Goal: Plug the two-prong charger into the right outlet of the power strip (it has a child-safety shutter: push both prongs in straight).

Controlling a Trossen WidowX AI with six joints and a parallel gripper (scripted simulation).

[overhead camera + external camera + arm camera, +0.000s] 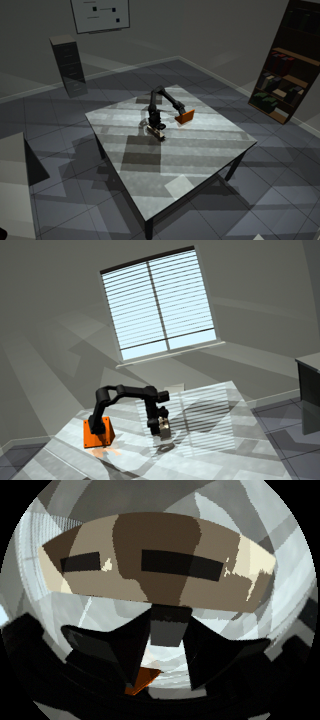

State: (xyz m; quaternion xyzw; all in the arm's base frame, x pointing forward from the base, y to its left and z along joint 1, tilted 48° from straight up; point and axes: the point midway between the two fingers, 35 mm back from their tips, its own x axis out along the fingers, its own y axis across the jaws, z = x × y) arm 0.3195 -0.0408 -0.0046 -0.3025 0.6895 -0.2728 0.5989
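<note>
The beige power strip [159, 135] [165, 434] [170, 587] rests on the table. The wrist view shows two dark openings in its face, one at left [80, 562] and a wider one [182, 565] right of centre. My gripper [157, 126] [158, 422] [167, 612] points down beside the strip and is shut on the charger. The charger [169, 632] shows as a small dark block with a grey face, between the fingers at the strip's near edge, below the wider opening in the wrist view. Its prongs are hidden, and I cannot tell whether it touches the strip. The top and exterior views are too small to show the charger.
The arm's orange base [186, 117] [96, 437] [144, 678] stands on the table [196, 155] [206, 459]. Striped light and shadows cross the table top. A filing cabinet [71, 64] and a bookshelf [281, 74] stand away from it.
</note>
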